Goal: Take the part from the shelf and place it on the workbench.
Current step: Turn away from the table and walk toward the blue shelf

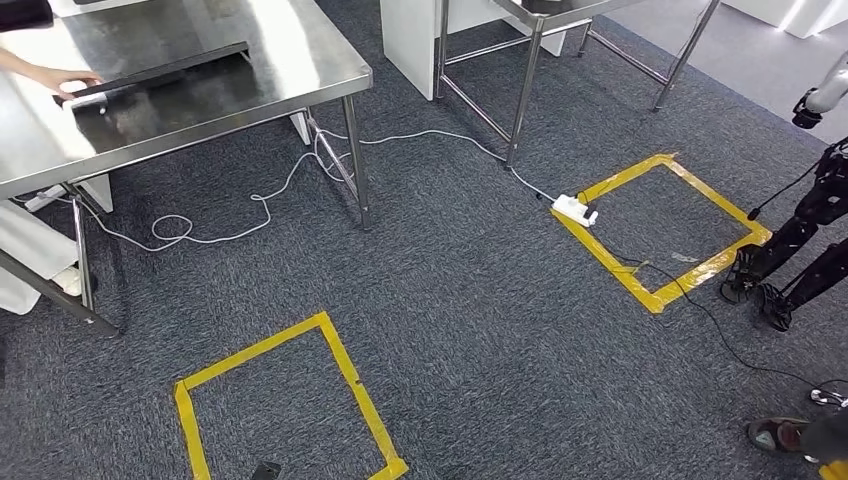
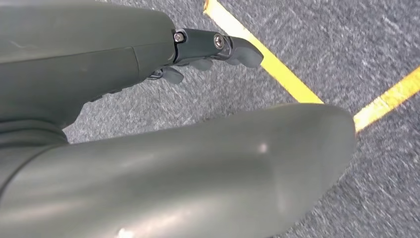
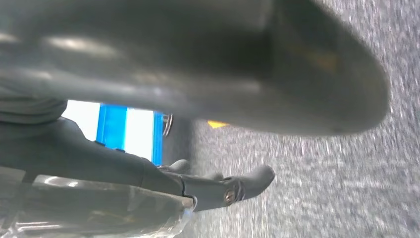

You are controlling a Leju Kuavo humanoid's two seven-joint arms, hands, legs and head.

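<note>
We begin at the left. A steel tabletop [image 1: 300, 60] stands at the far left of the head view, and a long black bar [image 1: 160, 70] lies flat on it. Its long axis runs roughly parallel to the tabletop's front edge, well back from that edge. A person's hand [image 1: 62, 78] rests on the bar's left end. We judge this bar to be the part, though we cannot confirm it.

On the carpet in front of the tabletop's right corner lies a yellow tape square [image 1: 285, 400]. A white cable [image 1: 300, 165] runs across the floor to a power strip [image 1: 573, 209] at the corner of a second tape square [image 1: 665, 225]. The dark legs of another robot [image 1: 800, 240] stand at the far right.

Left robot hand [image 2: 163, 54]: it hangs over the carpet with thumb and fingers apart and has hold of nothing.

Right robot hand [image 3: 163, 173]: its fingers are stretched out and its thumb is apart. We see nothing between them.

Finding: the bar lies ahead and to the left of both robot hands. We judge the left the nearer. Any reach would meet the bar nearly side-on, across its short width.
</note>
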